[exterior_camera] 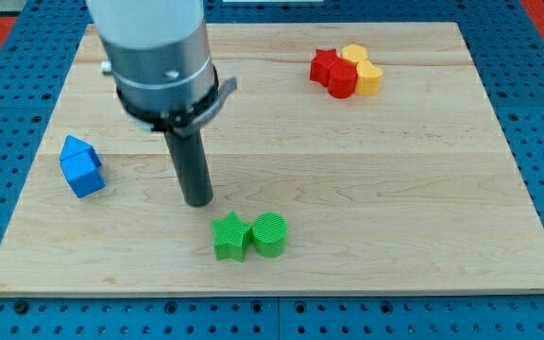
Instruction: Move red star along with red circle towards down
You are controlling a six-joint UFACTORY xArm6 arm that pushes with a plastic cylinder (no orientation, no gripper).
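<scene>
A red star (323, 65) and a red circle (342, 80) sit touching each other at the view's top right of the wooden board (423, 189). My tip (197, 201) rests on the board left of the middle, far to the left of and below the red blocks. It stands just above and left of a green star (229, 236).
Two yellow blocks (354, 54) (370, 78) press against the red ones on their right. A green circle (270, 234) touches the green star near the bottom edge. A blue block (81, 165) lies at the view's left.
</scene>
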